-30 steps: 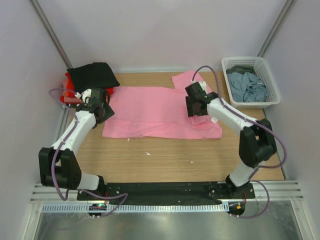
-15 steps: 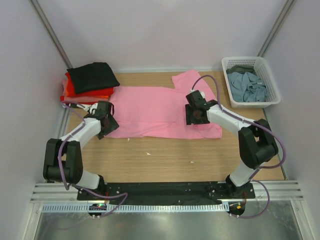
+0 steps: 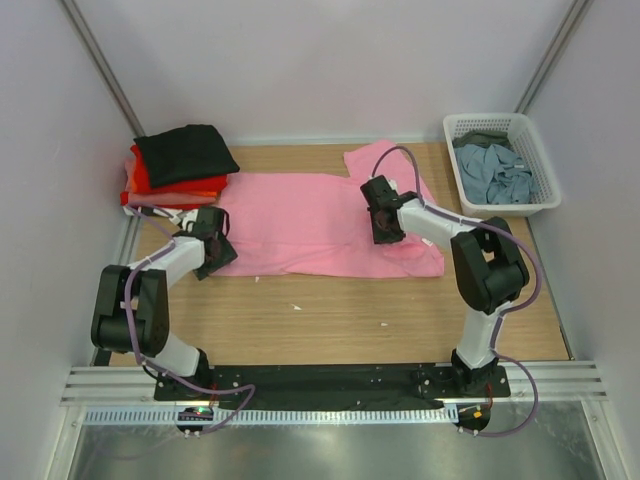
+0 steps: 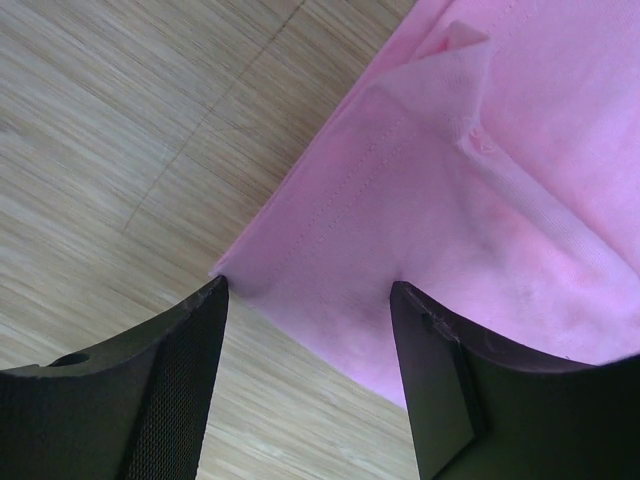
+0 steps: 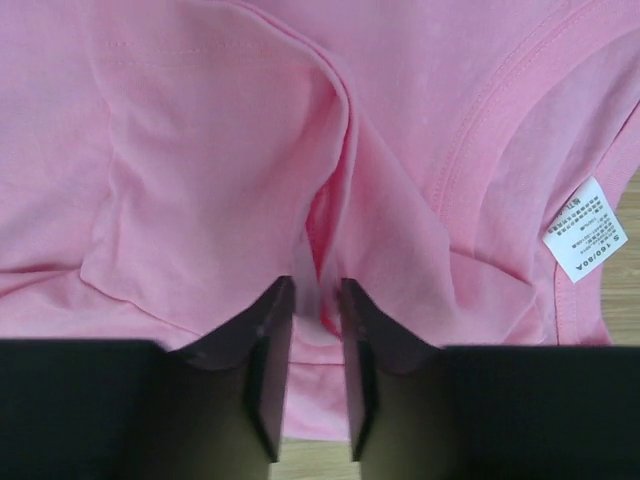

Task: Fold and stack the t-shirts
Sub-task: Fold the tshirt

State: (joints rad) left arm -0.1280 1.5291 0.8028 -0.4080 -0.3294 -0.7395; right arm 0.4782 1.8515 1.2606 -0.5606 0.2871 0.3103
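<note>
A bright pink t-shirt point(image 3: 310, 225) lies spread flat across the middle of the wooden table. My left gripper point(image 3: 214, 248) is at its near-left corner. In the left wrist view this gripper point(image 4: 310, 288) is open, its fingers point(image 4: 180, 380) straddling the hem corner of the shirt point(image 4: 420, 200). My right gripper point(image 3: 384, 222) is on the shirt near the collar. Seen from the right wrist, it point(image 5: 315, 285) is shut on a raised ridge of the pink cloth point(image 5: 200, 180), left of the white neck tag point(image 5: 585, 230).
A folded stack sits at the back left: a black t-shirt point(image 3: 185, 152) over red point(image 3: 143, 178) and orange point(image 3: 195, 188) ones. The white lattice basket point(image 3: 540, 160) at the back right holds grey-blue point(image 3: 495, 178) and dark olive point(image 3: 485, 140) shirts.
My left gripper has come away from the stack and down to the pink shirt's near-left corner. My right gripper's jaws have narrowed from wide open onto a fold of the shirt.
</note>
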